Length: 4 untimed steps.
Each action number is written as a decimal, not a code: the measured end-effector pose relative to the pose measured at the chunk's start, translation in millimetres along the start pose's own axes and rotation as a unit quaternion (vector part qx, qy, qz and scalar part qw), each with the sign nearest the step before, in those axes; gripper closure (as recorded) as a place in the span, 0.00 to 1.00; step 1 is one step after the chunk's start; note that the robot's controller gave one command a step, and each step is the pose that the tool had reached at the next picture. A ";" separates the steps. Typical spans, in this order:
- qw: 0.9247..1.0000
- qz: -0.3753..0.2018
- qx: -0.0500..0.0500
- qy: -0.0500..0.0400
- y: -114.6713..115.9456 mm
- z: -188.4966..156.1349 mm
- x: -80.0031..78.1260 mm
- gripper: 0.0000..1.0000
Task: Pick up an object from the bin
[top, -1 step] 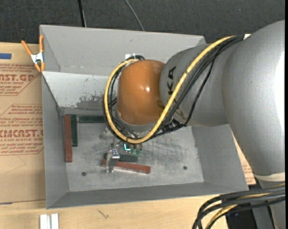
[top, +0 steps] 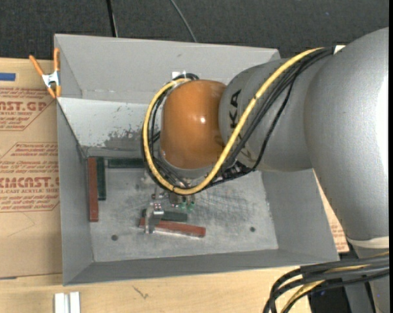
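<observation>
My gripper (top: 158,212) hangs low over the bin floor, just below the arm's orange cover, near the front middle. Directly under it lies a flat red-brown bar (top: 178,229), set crosswise, its left end beneath the gripper. Whether the gripper touches the bar cannot be made out. A small green piece (top: 184,205) shows just right of the gripper, partly hidden by the arm.
By the bin's left wall a second red-brown bar (top: 92,191) lies lengthwise, with a dark green bar (top: 101,178) right beside it. Another dark green bar (top: 125,163) lies along the foot of the back wall. The arm covers the bin's middle and right.
</observation>
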<state>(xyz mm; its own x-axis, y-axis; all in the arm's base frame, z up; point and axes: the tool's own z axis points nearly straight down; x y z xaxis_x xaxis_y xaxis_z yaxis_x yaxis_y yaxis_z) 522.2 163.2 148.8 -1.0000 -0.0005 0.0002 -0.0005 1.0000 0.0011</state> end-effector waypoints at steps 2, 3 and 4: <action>1.000 0.020 -0.006 -0.007 -48.1 82.6 -8.7 0.00; 0.999 0.035 -0.002 -0.004 -43.0 73.5 -6.0 0.00; 1.000 0.025 -0.002 -0.004 -43.3 75.6 -9.1 0.00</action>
<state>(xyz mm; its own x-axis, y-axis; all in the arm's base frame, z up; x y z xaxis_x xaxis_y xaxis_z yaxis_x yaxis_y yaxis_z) 531.3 119.9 73.2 -0.9987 0.0500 -0.0080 0.0500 0.9987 0.0046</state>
